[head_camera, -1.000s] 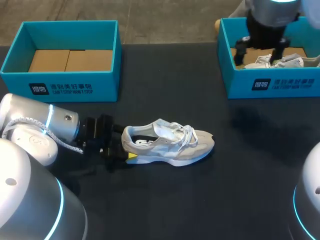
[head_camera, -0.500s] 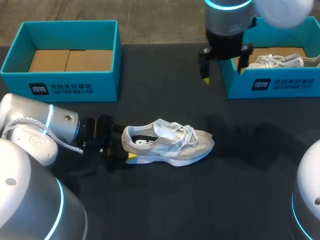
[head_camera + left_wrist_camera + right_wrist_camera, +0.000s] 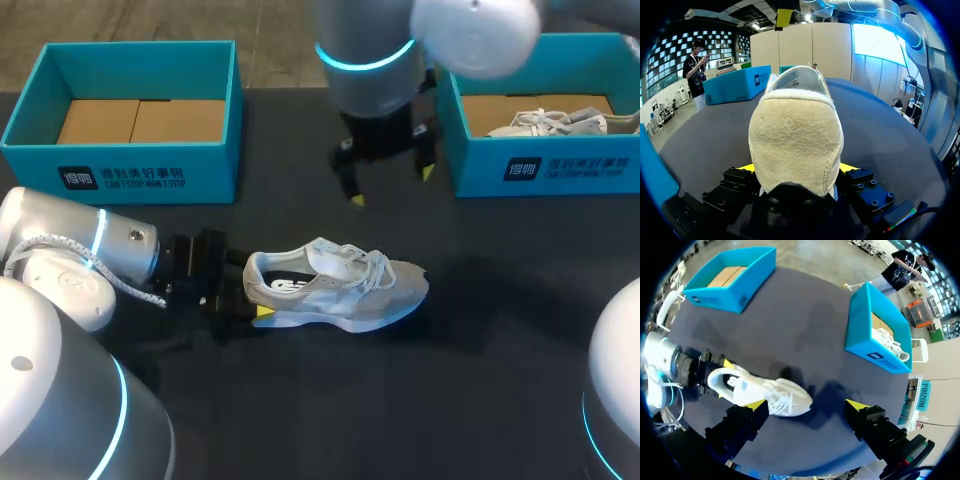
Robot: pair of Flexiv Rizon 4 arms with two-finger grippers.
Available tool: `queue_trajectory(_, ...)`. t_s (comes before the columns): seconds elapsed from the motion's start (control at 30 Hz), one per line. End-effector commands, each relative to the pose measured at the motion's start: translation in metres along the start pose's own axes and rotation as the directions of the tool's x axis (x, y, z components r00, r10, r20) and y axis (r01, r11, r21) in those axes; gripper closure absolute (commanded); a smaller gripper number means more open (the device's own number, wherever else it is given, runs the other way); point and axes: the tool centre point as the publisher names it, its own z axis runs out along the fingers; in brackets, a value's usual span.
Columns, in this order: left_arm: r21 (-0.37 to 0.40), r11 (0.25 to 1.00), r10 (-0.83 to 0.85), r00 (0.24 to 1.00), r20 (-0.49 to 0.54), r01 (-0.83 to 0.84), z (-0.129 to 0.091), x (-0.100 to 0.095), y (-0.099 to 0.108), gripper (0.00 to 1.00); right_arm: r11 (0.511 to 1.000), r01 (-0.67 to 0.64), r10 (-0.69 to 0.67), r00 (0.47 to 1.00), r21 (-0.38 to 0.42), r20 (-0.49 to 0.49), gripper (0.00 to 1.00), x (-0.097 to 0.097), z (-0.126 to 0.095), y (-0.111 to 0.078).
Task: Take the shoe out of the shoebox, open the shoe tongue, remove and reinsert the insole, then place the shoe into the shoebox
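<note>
The left hand [image 3: 255, 303] is clamped on the shoe [image 3: 340, 290] at its heel; the wide-spread right hand [image 3: 392, 186] is best lowered squarely onto the tongue [image 3: 335, 262].

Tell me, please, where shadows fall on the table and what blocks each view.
Head view: a shadow lies on the table to the right of the shoe; the right arm hides part of the far table. Left wrist view: the heel fills the middle, hiding the shoe's front. Right wrist view: dark shadows past the shoe.
</note>
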Motion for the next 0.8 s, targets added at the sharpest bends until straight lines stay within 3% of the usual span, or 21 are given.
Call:
queue_trajectory(0.03,-0.004,1.000,0.000,1.000,-0.001,0.000,0.002,0.000,0.001,1.00,0.999,-0.019,0.015,0.993,0.034,0.118,0.00,0.032,0.002,0.007)
queue_trajectory(0.43,-0.004,1.000,0.000,1.000,-0.001,0.000,0.002,0.000,0.001,1.00,0.992,-0.087,0.067,0.977,0.094,0.202,0.00,0.100,0.011,0.001)
queue_trajectory(0.8,-0.004,1.000,0.000,1.000,-0.001,0.000,0.002,0.000,0.001,1.00,0.987,-0.076,0.037,0.966,0.144,0.254,0.00,0.127,0.032,0.000)
